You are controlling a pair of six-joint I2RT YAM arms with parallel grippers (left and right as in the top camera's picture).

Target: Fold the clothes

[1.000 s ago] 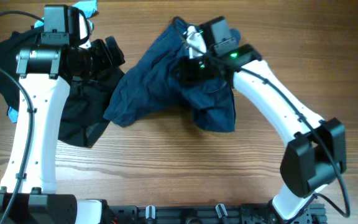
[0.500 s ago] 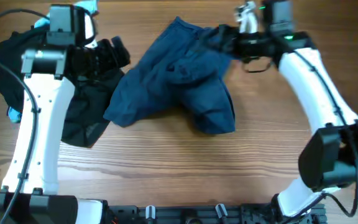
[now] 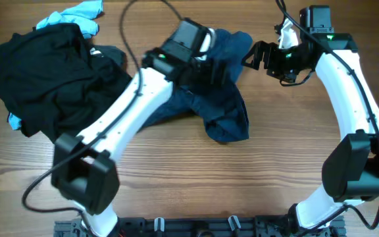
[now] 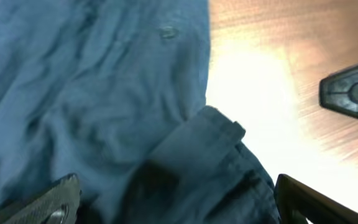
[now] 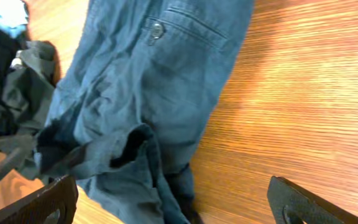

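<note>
Crumpled dark blue shorts [image 3: 226, 115] lie in the middle of the wooden table. In the right wrist view the shorts [image 5: 135, 93] show a buttoned pocket. My left gripper [image 3: 221, 69] hovers over their upper part, open. In the left wrist view its fingertips [image 4: 48, 205] stand wide on either side of a folded band of the shorts [image 4: 104, 112]. My right gripper [image 3: 255, 58] is open just right of the shorts' top edge, holding nothing. Its fingers [image 5: 309, 205] straddle the cloth's edge and bare wood.
A heap of black clothes [image 3: 48, 82] fills the back left of the table, with a light blue garment [image 3: 77, 13] behind it. Bare wood [image 3: 196, 178] runs along the front and to the right of the shorts. The tip of the right gripper's finger [image 4: 353, 93] shows in the left wrist view.
My left arm has swung from the black heap over to the blue shorts. My right gripper moved off the shorts to the right and now stands open beside them.
</note>
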